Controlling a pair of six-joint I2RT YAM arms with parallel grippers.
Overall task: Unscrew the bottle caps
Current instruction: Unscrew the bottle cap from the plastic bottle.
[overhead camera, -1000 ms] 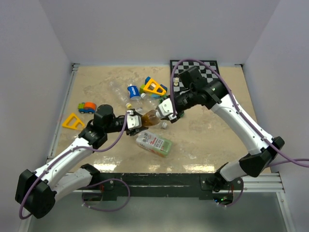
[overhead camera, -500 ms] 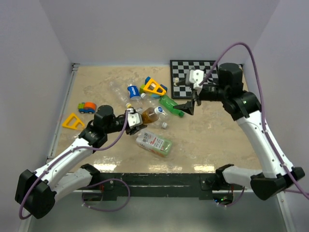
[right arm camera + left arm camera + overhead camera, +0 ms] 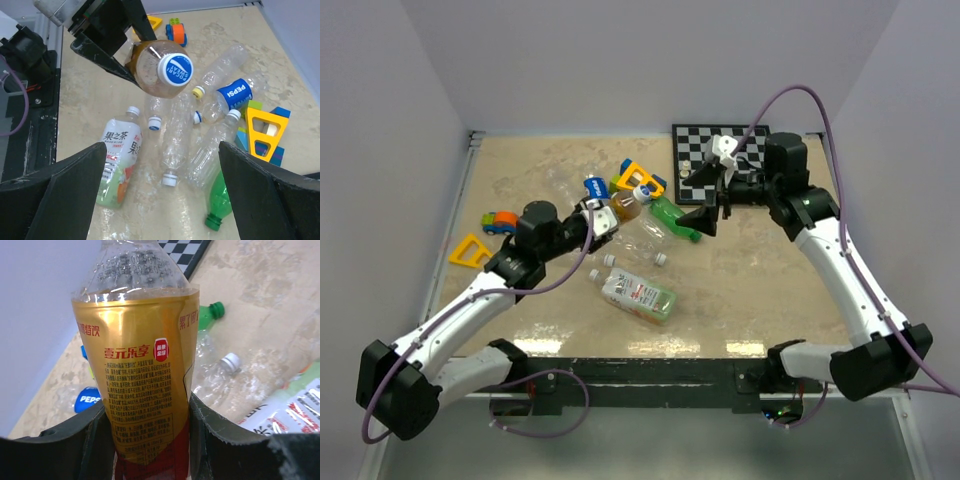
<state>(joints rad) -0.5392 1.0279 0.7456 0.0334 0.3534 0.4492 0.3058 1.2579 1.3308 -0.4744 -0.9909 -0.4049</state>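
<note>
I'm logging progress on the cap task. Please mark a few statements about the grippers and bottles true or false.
1. The left gripper is shut on the amber bottle. True.
2. The amber bottle's cap is off. False: its blue and white cap is on.
3. The right gripper holds the green bottle. False: it is open and empty; that bottle lies on the table.
4. The green bottle has a cap. True.
</note>
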